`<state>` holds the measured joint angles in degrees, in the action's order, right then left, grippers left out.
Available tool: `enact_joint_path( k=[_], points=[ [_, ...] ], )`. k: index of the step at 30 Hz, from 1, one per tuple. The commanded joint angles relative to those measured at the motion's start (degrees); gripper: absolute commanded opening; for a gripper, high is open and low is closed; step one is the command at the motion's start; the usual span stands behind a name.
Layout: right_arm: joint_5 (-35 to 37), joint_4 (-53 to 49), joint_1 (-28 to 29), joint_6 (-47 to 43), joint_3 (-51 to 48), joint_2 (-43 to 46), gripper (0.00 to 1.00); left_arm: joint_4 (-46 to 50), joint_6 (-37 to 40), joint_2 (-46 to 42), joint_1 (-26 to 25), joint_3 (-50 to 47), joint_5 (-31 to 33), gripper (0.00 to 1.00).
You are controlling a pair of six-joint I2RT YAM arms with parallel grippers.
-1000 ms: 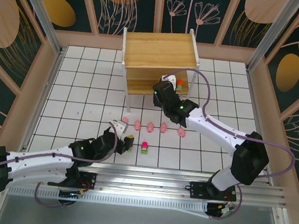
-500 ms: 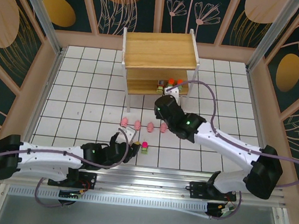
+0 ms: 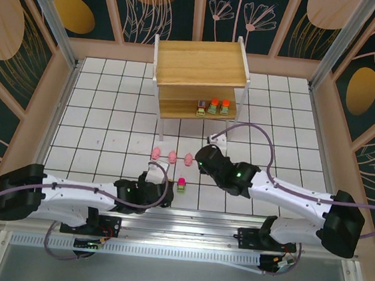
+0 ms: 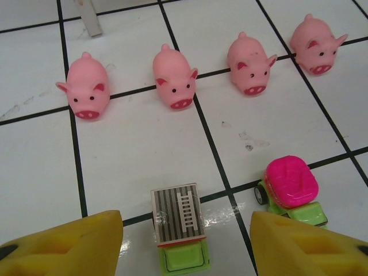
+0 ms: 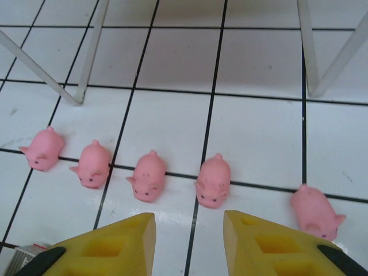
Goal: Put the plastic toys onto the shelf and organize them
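Left gripper (image 4: 187, 227) sits low over the tiles, yellow fingers (image 4: 69, 244) spread wide with nothing pinched, and the striped-top toy (image 4: 177, 214) lies right in the gap between them, a shade closer to the finger at the left of the wrist view. Watch its long axis: it runs straight away from the wrist, in line with the fingers, so closing would meet its narrow green flanks, which I'd judge the right way to take it. The pink-topped toy (image 4: 290, 185) stands just beside the other fingertip and could get nudged. Your right gripper (image 5: 190, 230), also apart and empty, hovers by the row of pigs (image 5: 146, 175). The shelf (image 3: 199, 64) stands well beyond both arms.
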<state>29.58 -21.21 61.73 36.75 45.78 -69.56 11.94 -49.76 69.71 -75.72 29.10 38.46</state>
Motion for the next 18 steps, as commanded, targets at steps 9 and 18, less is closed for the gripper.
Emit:
enact_joint_path(
  k=[9,18],
  points=[
    [-0.34,-2.08,3.25,7.19,-4.80,2.41,0.36,2.05,-4.92,4.98,-0.24,2.34,-0.43,0.60],
    [-0.16,-2.25,4.73,8.58,-5.52,2.57,0.35,1.52,-7.08,9.68,-0.21,3.16,-1.11,0.59]
  ],
)
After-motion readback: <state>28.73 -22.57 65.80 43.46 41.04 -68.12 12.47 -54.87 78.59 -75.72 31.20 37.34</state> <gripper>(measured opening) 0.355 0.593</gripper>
